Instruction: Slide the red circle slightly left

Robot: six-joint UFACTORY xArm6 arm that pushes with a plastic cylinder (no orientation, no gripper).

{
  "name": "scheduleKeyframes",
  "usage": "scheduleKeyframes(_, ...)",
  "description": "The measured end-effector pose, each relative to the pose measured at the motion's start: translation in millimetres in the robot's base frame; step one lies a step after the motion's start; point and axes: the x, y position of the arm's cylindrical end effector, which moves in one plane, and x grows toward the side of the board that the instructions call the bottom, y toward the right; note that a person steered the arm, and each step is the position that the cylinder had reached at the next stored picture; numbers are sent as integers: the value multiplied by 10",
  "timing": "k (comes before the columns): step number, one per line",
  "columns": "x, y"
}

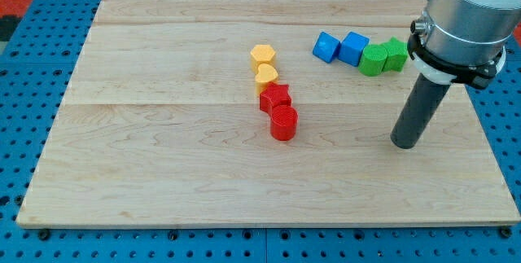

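Note:
The red circle [283,123] is a short red cylinder near the board's middle. It touches a second red block [275,98] just above it. Two yellow blocks [263,54] [266,76] continue that column toward the view's top. My tip [404,143] rests on the board far to the right of the red circle, well apart from every block. The dark rod rises from it to the arm's grey body at the view's top right.
Two blue blocks [326,47] [353,48] and two green blocks [374,59] [396,54] form a row at the upper right, just above my rod. The wooden board [163,149] lies on a blue pegboard [24,92].

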Motion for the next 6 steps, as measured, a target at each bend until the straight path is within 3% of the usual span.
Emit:
scheduleKeyframes(3,91,-920)
scheduleKeyframes(5,91,-977)
scheduleKeyframes(6,-122,-977)
